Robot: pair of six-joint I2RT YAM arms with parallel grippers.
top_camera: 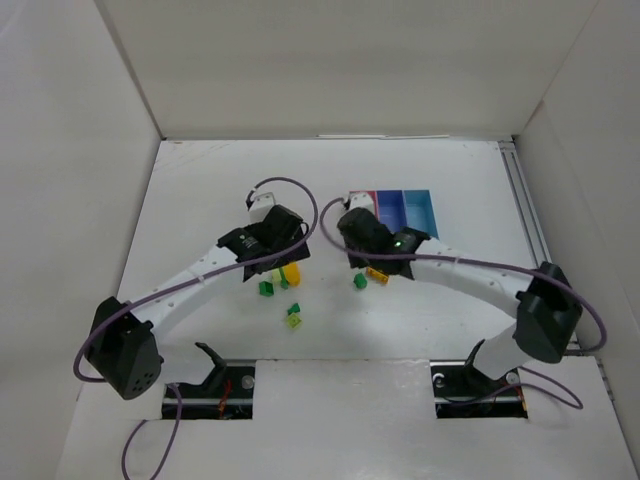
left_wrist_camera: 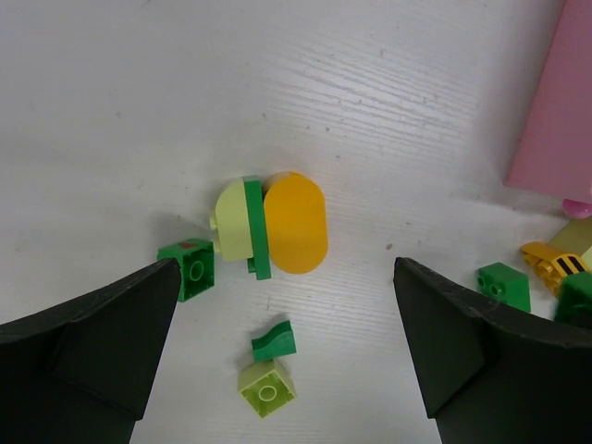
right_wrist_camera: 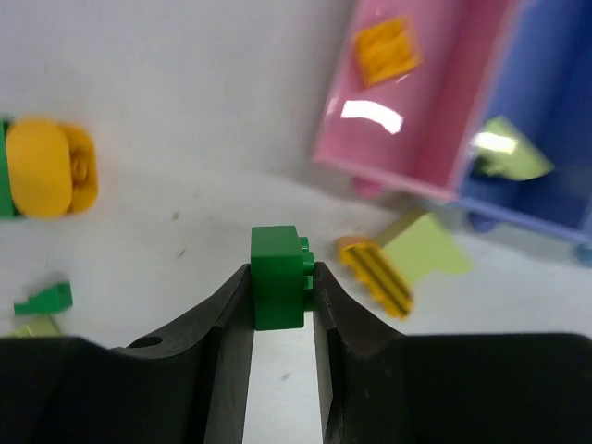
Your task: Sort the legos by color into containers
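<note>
Top view: most legos (top_camera: 265,288) lie loose on the surface (top_camera: 200,200), near the containers (top_camera: 405,208).

Left wrist: the left tool (left_wrist_camera: 287,370) is spread over an unsorted rounded orange brick (left_wrist_camera: 296,222).

Right wrist: the right tool (right_wrist_camera: 280,301) pinches a dark green brick (right_wrist_camera: 277,259). The pink bin (right_wrist_camera: 444,106) holds an orange piece (right_wrist_camera: 387,48), and the blue-purple bin (right_wrist_camera: 546,83) a pale yellow-green piece (right_wrist_camera: 504,150).

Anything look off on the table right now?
One thing: in the left wrist view, a clump of pale-green, dark-green and orange pieces sits face to face, seemingly stuck together, so it can't be sorted by colour as it is. Nothing looks spilled or damaged. The right gripper holds a green brick squarely.
</note>
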